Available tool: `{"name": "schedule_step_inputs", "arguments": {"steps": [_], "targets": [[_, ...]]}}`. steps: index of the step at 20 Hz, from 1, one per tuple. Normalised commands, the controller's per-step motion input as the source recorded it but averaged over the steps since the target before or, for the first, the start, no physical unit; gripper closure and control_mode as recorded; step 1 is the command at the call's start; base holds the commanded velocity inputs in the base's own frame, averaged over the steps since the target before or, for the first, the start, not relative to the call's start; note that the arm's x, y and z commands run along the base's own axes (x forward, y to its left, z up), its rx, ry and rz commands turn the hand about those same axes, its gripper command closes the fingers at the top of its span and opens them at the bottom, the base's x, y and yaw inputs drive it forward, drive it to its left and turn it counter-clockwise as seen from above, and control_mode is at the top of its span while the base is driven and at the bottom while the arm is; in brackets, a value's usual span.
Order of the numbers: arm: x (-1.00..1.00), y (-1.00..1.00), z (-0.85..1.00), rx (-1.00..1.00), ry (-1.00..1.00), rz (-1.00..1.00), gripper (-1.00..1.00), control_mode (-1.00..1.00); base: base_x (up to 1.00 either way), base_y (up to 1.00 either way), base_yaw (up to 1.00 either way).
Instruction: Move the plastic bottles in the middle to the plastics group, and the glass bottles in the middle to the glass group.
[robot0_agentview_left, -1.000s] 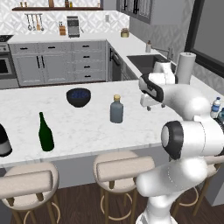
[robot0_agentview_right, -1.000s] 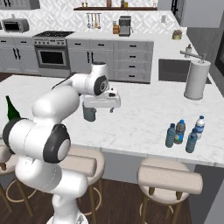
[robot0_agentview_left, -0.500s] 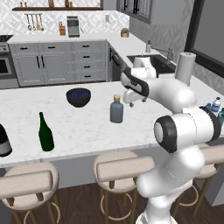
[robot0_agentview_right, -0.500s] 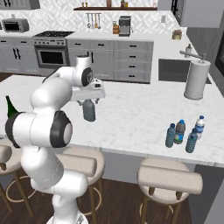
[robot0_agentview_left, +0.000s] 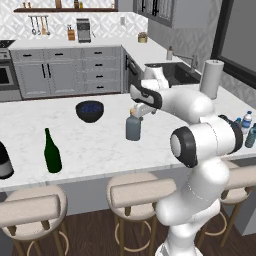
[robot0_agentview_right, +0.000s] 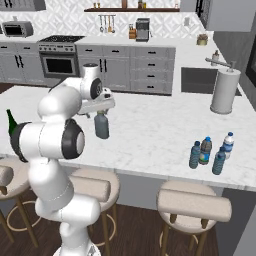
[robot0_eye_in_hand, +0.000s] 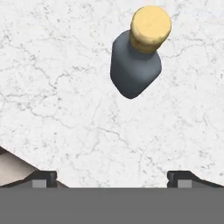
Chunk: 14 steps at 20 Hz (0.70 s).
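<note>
Claw (robot0_agentview_left: 136, 110) hanging right above the tan cap of the grey glass bottle (robot0_agentview_left: 133, 127), spread wide with nothing in it. Bottle upright mid-surface (robot0_agentview_left: 100, 145), near a dark bowl (robot0_agentview_left: 90, 110). Green wine bottle (robot0_agentview_left: 51, 151) and fat dark bottle (robot0_agentview_left: 4, 161) well off toward the left end. Blue-capped plastic bottles (robot0_agentview_right: 210, 152) bunched at the right end by a paper towel roll (robot0_agentview_right: 223, 90)

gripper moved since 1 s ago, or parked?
Yes. In the left base view the gripper has swung left, from beside the paper towel roll to just above the grey tan-capped bottle, which stands where it stood.
</note>
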Motion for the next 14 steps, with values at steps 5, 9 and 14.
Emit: {"name": "schedule_step_inputs", "arguments": {"steps": [5, 9, 14], "targets": [[0.43, 0.24, -0.01, 0.03, 0.0, 0.02, -1.0, -1.0, 0.0, 0.0, 0.0], [0.52, 0.25, -0.07, 0.01, 0.01, 0.0, -1.0, -1.0, 0.0, 0.0, 0.0], [0.47, 0.07, -0.11, 0.0, 0.0, 0.0, -1.0, -1.0, 0.0, 0.0, 0.0]]}}
